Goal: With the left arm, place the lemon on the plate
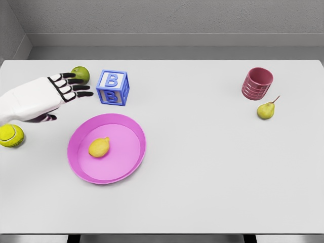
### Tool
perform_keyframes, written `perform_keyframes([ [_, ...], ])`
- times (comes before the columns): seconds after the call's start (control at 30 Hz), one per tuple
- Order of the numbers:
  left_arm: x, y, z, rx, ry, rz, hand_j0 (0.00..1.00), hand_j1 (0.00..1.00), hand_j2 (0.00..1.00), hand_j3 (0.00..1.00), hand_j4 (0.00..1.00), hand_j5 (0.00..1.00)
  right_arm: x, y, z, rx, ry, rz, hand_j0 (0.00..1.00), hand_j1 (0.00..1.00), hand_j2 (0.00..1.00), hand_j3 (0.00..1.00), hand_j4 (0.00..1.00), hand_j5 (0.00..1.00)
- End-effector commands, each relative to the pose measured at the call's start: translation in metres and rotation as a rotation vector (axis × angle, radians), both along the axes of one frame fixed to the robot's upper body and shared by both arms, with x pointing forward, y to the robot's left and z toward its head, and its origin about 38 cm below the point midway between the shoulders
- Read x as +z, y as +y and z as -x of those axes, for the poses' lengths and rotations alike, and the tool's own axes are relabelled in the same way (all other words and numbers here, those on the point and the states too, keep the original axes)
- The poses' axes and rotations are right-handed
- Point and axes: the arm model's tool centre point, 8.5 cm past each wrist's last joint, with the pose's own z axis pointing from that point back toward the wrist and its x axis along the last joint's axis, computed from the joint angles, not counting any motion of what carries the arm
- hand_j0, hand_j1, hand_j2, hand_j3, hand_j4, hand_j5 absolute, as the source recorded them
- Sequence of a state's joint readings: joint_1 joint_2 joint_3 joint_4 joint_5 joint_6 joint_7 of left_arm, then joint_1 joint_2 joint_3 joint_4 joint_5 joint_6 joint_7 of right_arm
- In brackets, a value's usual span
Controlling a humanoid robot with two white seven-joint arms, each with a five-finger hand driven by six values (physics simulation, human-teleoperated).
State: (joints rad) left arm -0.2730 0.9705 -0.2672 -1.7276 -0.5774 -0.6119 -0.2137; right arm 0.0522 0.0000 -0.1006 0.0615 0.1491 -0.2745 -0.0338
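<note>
I am at a bare simulated test bench, not a lived-in room. A plain white rectangular tabletop (202, 167) fills my view, backed by featureless grey walls (172, 17) with no furniture or windows. Around the round pink plastic plate (129, 132) lies a scatter of unrelated props: a blue toy letter block marked B (112, 87) just behind it, a ribbed dark red cup (257, 83) and a small yellow-green pear (266, 110) well apart to its right, a yellow tennis ball (11, 135) to its left.
</note>
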Motion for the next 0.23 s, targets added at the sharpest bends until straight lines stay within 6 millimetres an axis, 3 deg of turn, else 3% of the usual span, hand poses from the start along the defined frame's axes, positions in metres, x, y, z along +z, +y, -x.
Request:
perform_keyframes([
  [0.0, 0.003, 0.01, -0.004, 0.029, 0.021, 0.062, 1.0, 1.0, 1.0, 1.0, 1.0, 1.0, 0.0, 0.0, -0.001, 0.001, -0.002, 0.0, 1.0, 1.0, 1.0, 1.0, 1.0, 1.0],
  [0.2, -0.007, 0.014, -0.001, 0.043, 0.062, 0.092, 1.0, 1.0, 1.0, 1.0, 1.0, 1.0, 0.0, 0.0, 0.0, -0.001, 0.0, 0.0, 1.0, 1.0, 1.0, 1.0, 1.0, 1.0],
])
